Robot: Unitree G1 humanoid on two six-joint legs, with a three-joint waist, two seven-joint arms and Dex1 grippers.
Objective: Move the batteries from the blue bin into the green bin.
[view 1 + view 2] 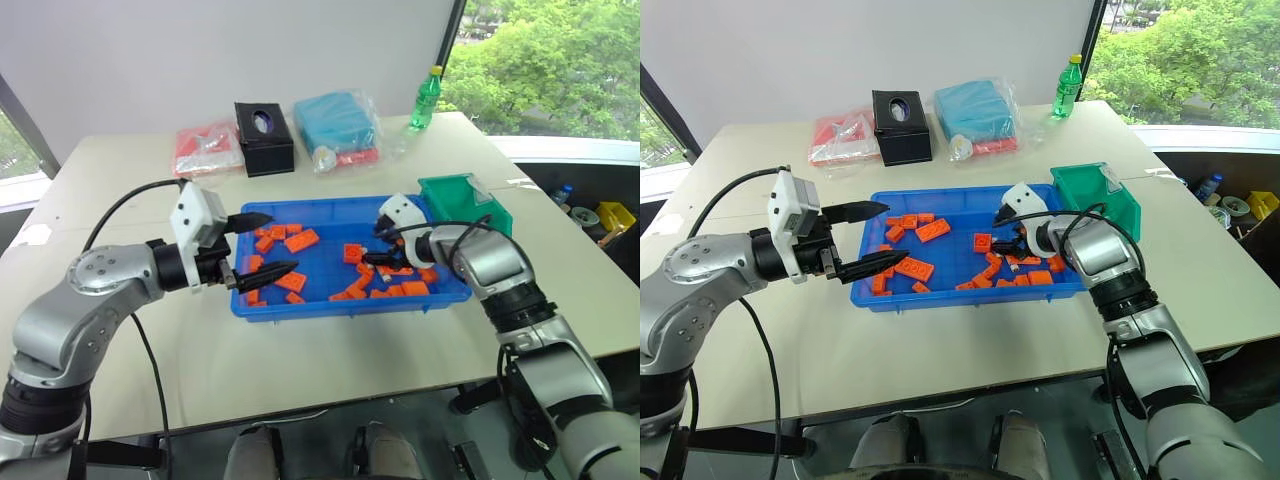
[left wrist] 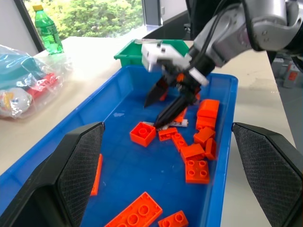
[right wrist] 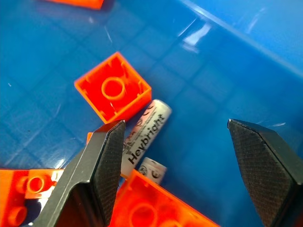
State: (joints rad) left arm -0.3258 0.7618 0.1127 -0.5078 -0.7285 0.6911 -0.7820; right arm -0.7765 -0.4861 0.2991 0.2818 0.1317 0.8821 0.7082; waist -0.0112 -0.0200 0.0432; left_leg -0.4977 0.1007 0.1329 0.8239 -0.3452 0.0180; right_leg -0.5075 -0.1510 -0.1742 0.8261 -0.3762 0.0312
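Silvery battery (image 3: 144, 133) flat on floor of blue bin (image 1: 330, 214), right half, against an upturned orange block (image 3: 112, 92); second battery (image 3: 152, 170) just beside, partly under another block. Right gripper (image 3: 173, 161) low over them, jaws wide apart, nothing held. Green bin (image 1: 462, 199) touching blue bin's right end. Left gripper (image 1: 258, 243) over left end, agape, empty.

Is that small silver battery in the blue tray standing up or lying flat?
Lying flat: the silvery cylindrical battery rests lengthwise on the blue plastic tray's floor.
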